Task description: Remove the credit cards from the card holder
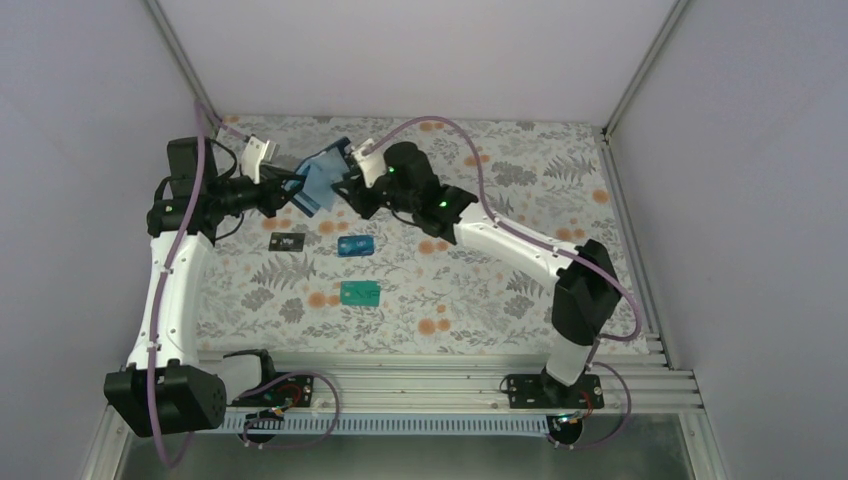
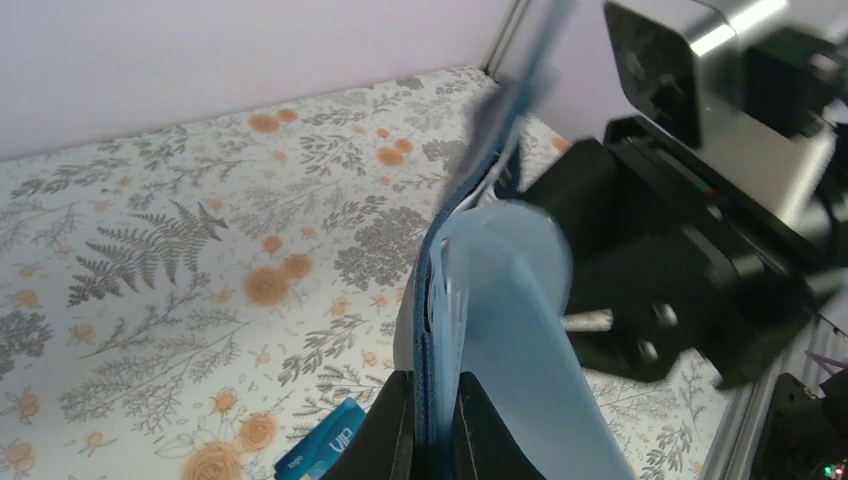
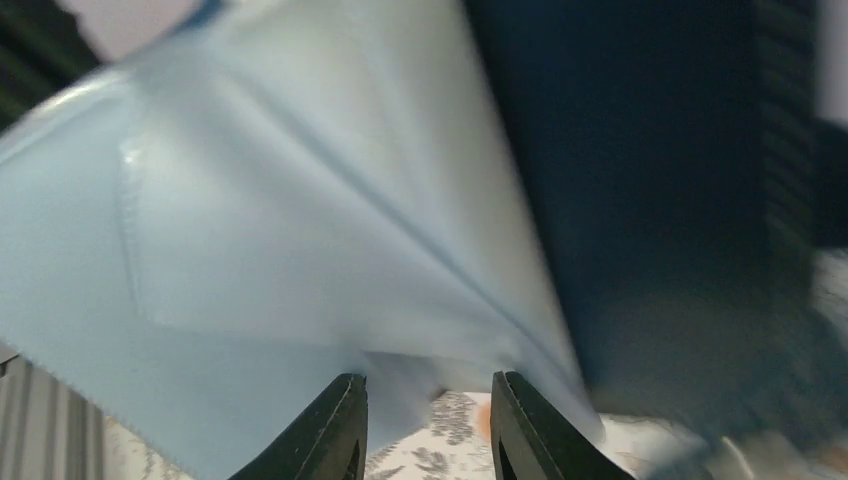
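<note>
left claw pinches card holder (right claw parted).

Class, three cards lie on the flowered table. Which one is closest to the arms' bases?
The teal-green card; the bright blue card and the dark card lie further back, side by side.

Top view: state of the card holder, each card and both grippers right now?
card holder: open, held up off the table.
left gripper: shut on the card holder's edge.
right gripper: open, at the card holder's pale inner side.
dark card: out, flat on the table.
blue card: out, flat on the table.
teal card: out, flat on the table.
</note>
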`<action>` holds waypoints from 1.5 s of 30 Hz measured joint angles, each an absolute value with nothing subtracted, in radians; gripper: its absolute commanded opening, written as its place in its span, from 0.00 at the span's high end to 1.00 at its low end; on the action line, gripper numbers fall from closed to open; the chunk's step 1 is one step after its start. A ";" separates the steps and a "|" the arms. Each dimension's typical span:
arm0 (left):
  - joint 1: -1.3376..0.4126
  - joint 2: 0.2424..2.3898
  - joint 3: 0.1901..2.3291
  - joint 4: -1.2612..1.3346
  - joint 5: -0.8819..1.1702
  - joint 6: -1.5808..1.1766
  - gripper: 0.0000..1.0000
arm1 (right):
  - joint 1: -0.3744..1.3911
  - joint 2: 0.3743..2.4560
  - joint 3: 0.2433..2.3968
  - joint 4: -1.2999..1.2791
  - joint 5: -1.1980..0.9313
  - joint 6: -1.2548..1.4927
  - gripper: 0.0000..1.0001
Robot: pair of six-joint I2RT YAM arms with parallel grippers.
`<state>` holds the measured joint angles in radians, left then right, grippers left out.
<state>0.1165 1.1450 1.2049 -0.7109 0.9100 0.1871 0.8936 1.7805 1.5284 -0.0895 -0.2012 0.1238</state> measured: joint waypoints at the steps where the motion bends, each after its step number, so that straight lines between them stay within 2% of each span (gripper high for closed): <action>1: 0.117 1.145 1.205 -0.711 0.917 0.189 0.98 | 0.879 1.773 1.522 -0.086 -0.202 0.131 0.65; 9: 0.118 1.145 1.205 -0.712 0.973 0.198 0.98 | 0.822 1.749 1.507 -0.086 -0.263 0.122 0.66; 14: 0.118 1.146 1.205 -0.711 0.838 0.185 0.98 | 0.838 1.698 1.459 -0.088 -0.272 0.079 0.64; 19: 0.118 1.158 1.205 -0.709 0.706 0.170 0.98 | 0.976 1.661 1.455 -0.062 -0.350 -0.036 0.62; 24: 0.118 1.158 1.205 -0.708 0.683 0.164 0.98 | 1.065 1.790 1.570 -0.041 -0.440 -0.079 0.62; 31: 0.118 1.158 1.205 -0.707 0.712 0.164 0.98 | 1.054 1.949 1.670 -0.039 -0.363 -0.059 0.63; 45: 0.120 1.158 1.205 -0.690 0.772 0.168 0.98 | 0.925 1.929 1.631 0.042 -0.355 0.042 0.61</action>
